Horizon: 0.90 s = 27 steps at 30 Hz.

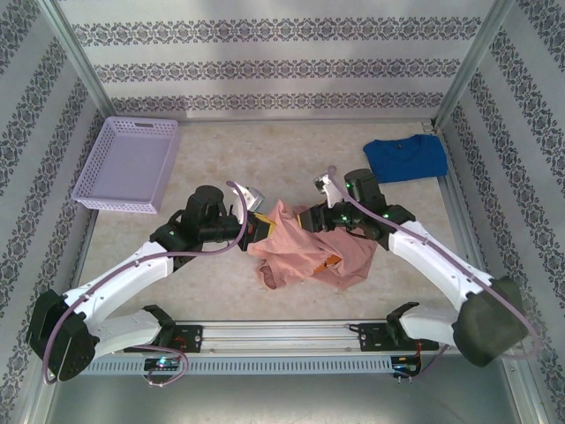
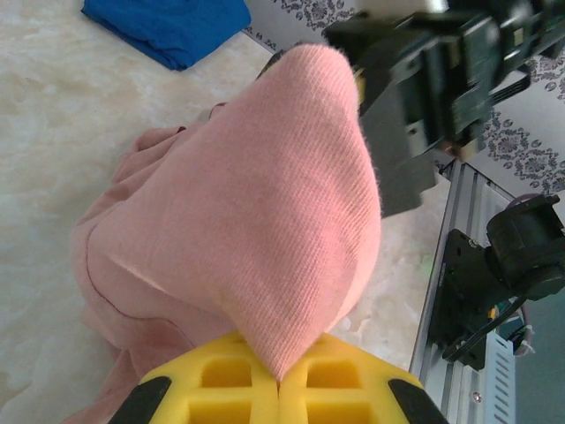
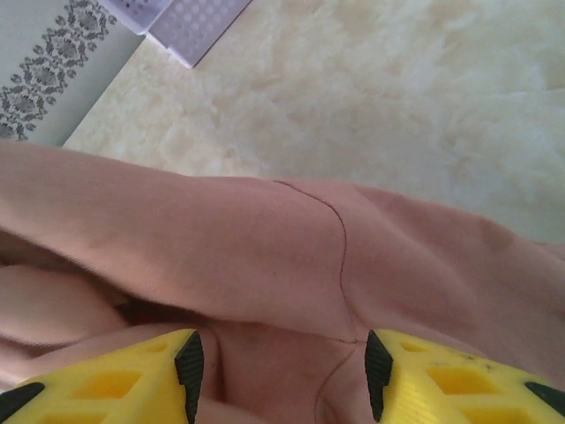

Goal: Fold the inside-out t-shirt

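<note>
1. The left tool [image 2: 278,378] was clenched on a fold of the inside-out t-shirt [image 2: 256,221]. Its yellow fingers [image 2: 353,389] met with the salmon-pink cloth pinched between them. The cloth rose from the pinch in a stretched peak.
2. The right tool [image 3: 282,362] was released. Its yellow fingers stood apart over the pink cloth, which was not pinched. A dark seam [image 3: 341,247] ran down the cloth into the gap.
3. From above, the t-shirt lay crumpled at the middle of the worktop [image 1: 265,150], between the two tools. The left tool was at its upper left edge and the right tool at its upper right. A small orange print [image 1: 331,261] showed towards its right side.
4. A lilac basket [image 1: 128,163] sat at the far left of the worktop, well apart from the garment.
5. A blue t-shirt [image 1: 406,159] lay flat at the far right, near the side wall, well apart from the pink one.
</note>
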{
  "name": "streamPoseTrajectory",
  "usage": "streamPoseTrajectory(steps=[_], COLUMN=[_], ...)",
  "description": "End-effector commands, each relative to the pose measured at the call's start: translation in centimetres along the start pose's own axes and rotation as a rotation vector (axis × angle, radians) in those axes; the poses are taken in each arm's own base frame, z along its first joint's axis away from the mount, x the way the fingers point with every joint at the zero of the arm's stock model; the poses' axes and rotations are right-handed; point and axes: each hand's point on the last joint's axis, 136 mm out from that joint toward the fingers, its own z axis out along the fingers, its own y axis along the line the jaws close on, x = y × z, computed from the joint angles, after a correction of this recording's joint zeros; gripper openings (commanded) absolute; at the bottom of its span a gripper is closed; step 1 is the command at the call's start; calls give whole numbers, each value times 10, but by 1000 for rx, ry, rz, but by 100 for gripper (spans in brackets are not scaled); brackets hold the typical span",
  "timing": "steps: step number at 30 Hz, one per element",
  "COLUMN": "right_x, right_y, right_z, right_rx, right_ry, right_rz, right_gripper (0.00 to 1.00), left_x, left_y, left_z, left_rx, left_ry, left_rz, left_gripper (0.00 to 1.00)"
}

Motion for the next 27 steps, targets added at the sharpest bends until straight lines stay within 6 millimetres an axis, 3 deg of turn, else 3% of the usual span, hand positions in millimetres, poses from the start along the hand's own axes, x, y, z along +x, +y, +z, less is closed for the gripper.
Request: streamPoseTrajectory(steps=[1,6,8,9,11,13,17,21,27], right_x=[-13,-2,0,0,-3,-8,-15,-18,-23], right_y=[20,43,47,47,45,37,26,30,33], right_z=[12,32,41,45,46,39,11,-13,-29], right_rx=[-120,-264,-277,-278,-264,-209,-141,-99,-32], right_ry=[-38,-13,-8,-1,-4,-25,-83,-126,-158], right_rz=[-86,-108,-114,-114,-115,-123,-118,-141,-127], right_gripper=[58,64,62,56,33,14,0,0,0], left_x=[-15,-14,-13,-12,-9,-7,4,16,20], left_y=[-7,-1,-1,0,5,14,53,81,90], left_z=[-5,-4,-4,-4,-4,-6,-14,-16,-8], left_rx=[27,-6,-6,-11,-36,-91,-314,-464,-501], left_ry=[-58,-54,-52,-51,-49,-51,-44,22,133], left_rz=[74,69,67,64,57,47,-3,-31,-91], left_gripper=[0,0,0,0,0,0,0,4,30])
